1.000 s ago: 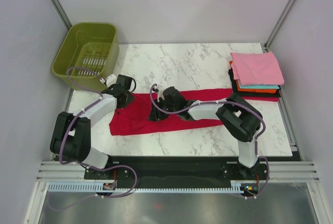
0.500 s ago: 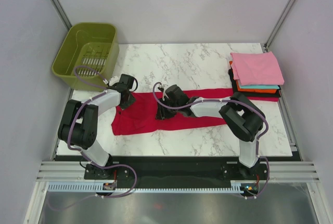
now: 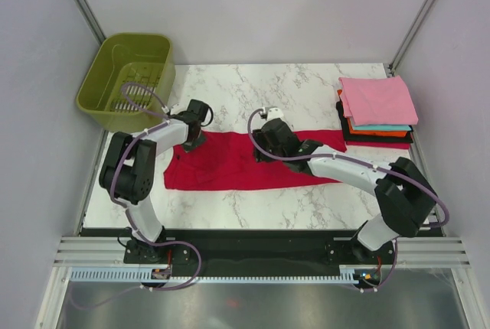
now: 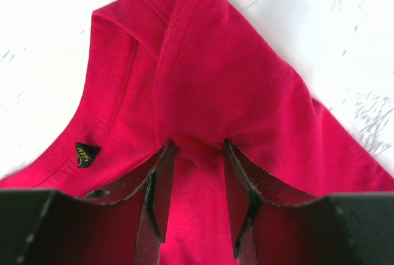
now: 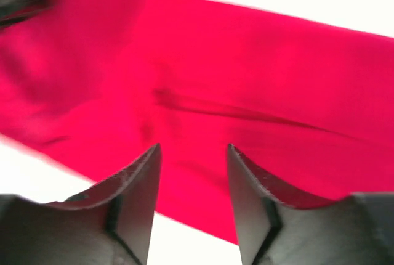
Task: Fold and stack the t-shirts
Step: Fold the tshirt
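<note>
Stretching left to right across the marble table, the crimson t-shirt lies as 1 long strip, its right end toward the stack of folded t-shirts. The left gripper rests with parted fingers on the cloth beside the collar at the far-left end. The right gripper, nearer the stack, sits mid-strip with fingers parted; whether it grips is unclear.
</note>
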Tool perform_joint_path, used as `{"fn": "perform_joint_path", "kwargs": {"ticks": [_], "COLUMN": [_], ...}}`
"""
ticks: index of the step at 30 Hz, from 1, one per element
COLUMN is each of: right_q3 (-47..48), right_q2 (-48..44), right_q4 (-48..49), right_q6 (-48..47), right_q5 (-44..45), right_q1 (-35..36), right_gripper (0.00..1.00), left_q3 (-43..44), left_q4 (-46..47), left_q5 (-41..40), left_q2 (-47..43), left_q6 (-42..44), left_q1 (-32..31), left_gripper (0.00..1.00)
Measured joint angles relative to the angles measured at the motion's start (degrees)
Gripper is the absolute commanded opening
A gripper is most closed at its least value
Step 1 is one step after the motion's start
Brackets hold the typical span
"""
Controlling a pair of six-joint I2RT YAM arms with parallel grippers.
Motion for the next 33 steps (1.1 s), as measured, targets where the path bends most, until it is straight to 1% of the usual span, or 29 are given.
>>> {"fn": "perform_joint_path", "kwargs": {"ticks": [2, 4, 6, 9, 10, 12, 16, 19, 20, 23, 25, 27, 29, 33], "right_q3": [-1.8, -4.8, -8.7, -13.7, -14.4, -15.4, -15.2, -13.7, -13.3, -12.6, -12.6, -13.0, -13.3, -12.1], "right_q2": [-2.3, -4.5, -6.8, -9.0, -9.0, -8.3, -3.0, -1.0, -0.6, 0.3, 0.4, 0.4, 0.3, 0.9], "right_q4": [-2.9, -5.8, -8.5, -11.6, -12.1, -13.0, -13.4, -13.0, -13.0, -12.9, -12.7, -12.1, -11.3, -10.9], "right_q6": [2.0, 4.6, 7.5, 11.5, 12.3, 13.7, 15.5, 16.5, 16.8, 17.5, 18.2, 19.2, 20.6, 23.1], "right_q5": [8.3, 15.0, 19.2, 23.2, 24.0, 25.1, 25.5, 26.0, 25.9, 25.3, 25.3, 26.3, 25.9, 22.3], "right_q1": [-0.7, -2.1, -4.9, -10.9, -13.0, -14.8, -14.8, -14.7, -14.7, -14.5, -13.6, -11.2, -6.5, 5.3], "right_gripper": [0.5, 0.5, 0.49, 0.48, 0.48, 0.47, 0.48, 0.48, 0.47, 0.45, 0.45, 0.45, 0.45, 0.47], "left_q3": [2.6, 5.0, 7.7, 13.0, 15.1, 19.7, 26.9, 32.0, 33.8, 40.4, 46.1, 51.5, 55.4, 64.3], "left_q4": [-1.0, -1.7, -2.3, -3.8, -4.1, -5.2, -6.7, -8.3, -8.6, -10.5, -11.7, -13.2, -13.8, -15.3], "left_q5": [-0.2, -0.2, -0.2, -0.4, -0.5, -0.6, -0.5, -0.4, -0.3, 0.0, 0.5, 1.1, 1.8, 5.5], "left_q2": [2.0, 3.8, 5.8, 9.7, 11.1, 14.2, 19.0, 22.1, 23.2, 27.2, 30.6, 33.6, 35.8, 40.7], "left_q6": [0.0, 0.0, 0.0, 0.0, 0.0, 0.0, 0.1, 0.5, 0.7, 2.3, 3.7, 5.2, 6.6, 11.0], "left_q1": [-0.1, -0.1, -0.2, -0.2, -0.2, -0.2, -0.2, -0.2, -0.2, -0.2, -0.2, -0.2, -0.2, 0.2], "left_gripper": [0.45, 0.45, 0.45, 0.45, 0.44, 0.45, 0.45, 0.44, 0.42, 0.41, 0.4, 0.38, 0.35, 0.35]}}
